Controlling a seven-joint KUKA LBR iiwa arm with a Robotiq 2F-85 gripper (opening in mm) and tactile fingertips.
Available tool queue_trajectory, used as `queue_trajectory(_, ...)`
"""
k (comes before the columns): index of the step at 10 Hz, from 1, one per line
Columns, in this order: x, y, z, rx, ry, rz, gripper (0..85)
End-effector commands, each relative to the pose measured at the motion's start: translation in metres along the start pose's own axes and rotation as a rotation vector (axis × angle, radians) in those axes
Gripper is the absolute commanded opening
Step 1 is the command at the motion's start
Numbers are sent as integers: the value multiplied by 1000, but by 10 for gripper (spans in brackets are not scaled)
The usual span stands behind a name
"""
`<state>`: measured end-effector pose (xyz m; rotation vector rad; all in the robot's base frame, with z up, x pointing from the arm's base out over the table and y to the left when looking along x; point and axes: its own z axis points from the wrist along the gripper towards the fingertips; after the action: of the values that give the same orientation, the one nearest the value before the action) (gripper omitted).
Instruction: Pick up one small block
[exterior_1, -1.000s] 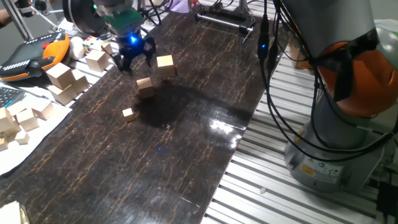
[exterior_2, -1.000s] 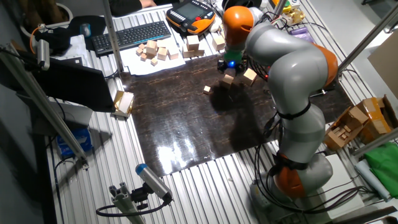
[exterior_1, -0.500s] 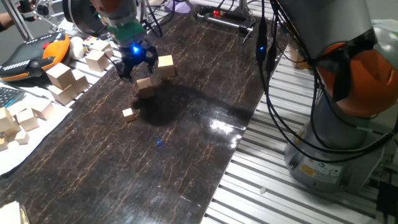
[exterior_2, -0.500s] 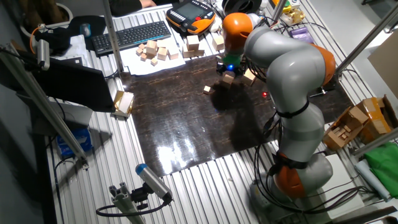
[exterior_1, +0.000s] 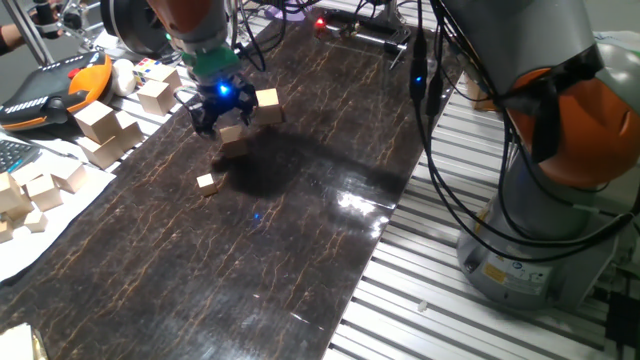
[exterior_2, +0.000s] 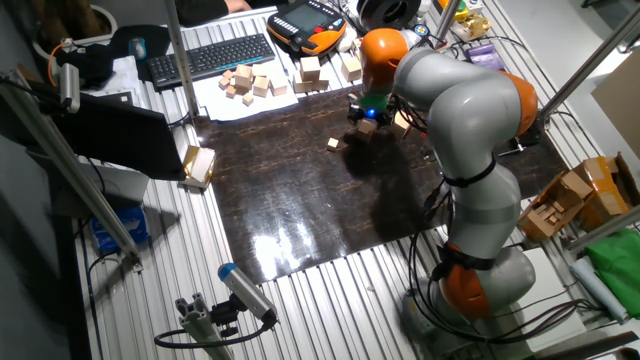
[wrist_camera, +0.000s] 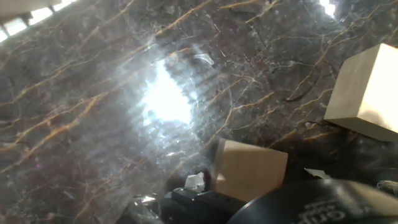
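The small block (exterior_1: 234, 136) is a plain tan cube on the dark marble-patterned mat (exterior_1: 300, 220). It also shows in the other fixed view (exterior_2: 367, 127) and low in the hand view (wrist_camera: 250, 170). My gripper (exterior_1: 223, 118) is low over it with a blue light on and the jaws spread apart, holding nothing; it also shows in the other fixed view (exterior_2: 366, 112). A slightly larger tan cube (exterior_1: 266, 105) sits just right of it and shows in the hand view (wrist_camera: 367, 92). A tiny tan cube (exterior_1: 208, 182) lies nearer the front left.
Several loose wooden cubes (exterior_1: 100, 125) lie on white paper left of the mat, beside an orange teach pendant (exterior_1: 55, 85). A keyboard (exterior_2: 215, 55) lies at the left edge. The arm's base (exterior_1: 545, 200) and cables (exterior_1: 440, 120) stand on the slatted table at the right.
My gripper has moved right and down, from beside the larger cube to low over the small block. The blocks have not moved.
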<state>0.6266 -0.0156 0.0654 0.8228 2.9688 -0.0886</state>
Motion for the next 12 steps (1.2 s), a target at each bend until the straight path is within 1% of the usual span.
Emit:
queue_trajectory(1, 0, 0, 2, -6, 4, 2, 770)
queue_trajectory(5, 1, -1, 9, -12, 4, 2, 723)
queue_trajectory(8, 1, -4, 12, -19, 15, 14, 683)
queue_trajectory(9, 1, -4, 13, -27, 22, 28, 670)
queue_trajectory(10, 1, -5, 14, -35, 27, 36, 627)
queue_trajectory(11, 1, -5, 14, -43, 31, 44, 563)
queue_trajectory(12, 2, -6, 15, -46, 33, 49, 533)
